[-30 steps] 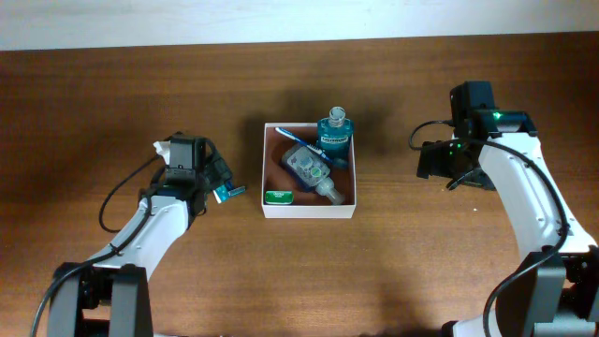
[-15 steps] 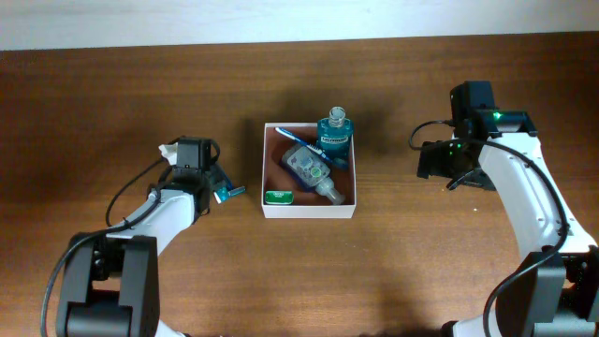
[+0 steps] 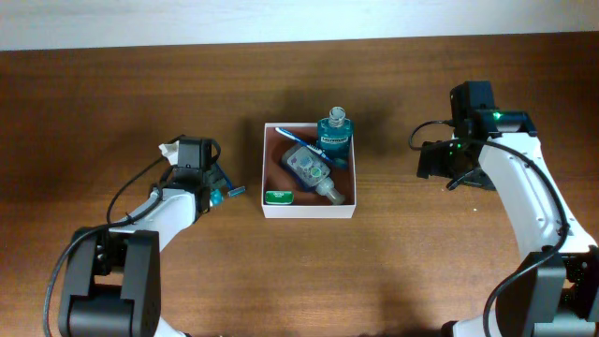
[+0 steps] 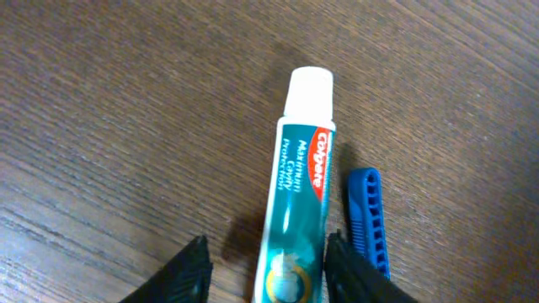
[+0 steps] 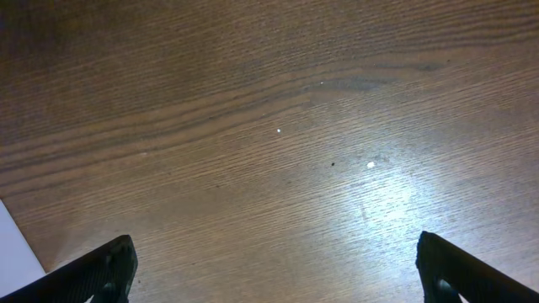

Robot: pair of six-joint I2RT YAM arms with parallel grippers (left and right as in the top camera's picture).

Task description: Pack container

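Observation:
The container, a shallow white-walled box with a reddish-brown inside, sits mid-table. It holds a teal bottle, a clear pump bottle, a blue toothbrush and a small green item. Left of it a teal-and-white toothpaste tube lies flat on the wood, cap pointing away from my left gripper. The tube's tail sits between that gripper's fingers: the right finger touches it, and a gap shows on the left side. My right gripper hangs wide open over bare wood, right of the container.
A blue ribbed plastic piece lies right beside the toothpaste tube, just outside my left gripper's right finger. The container's white corner shows at the left edge of the right wrist view. The wooden table extends all round.
My left gripper's jaws have narrowed around the toothpaste tube, and the left arm has shifted slightly. The right arm and the container have not moved.

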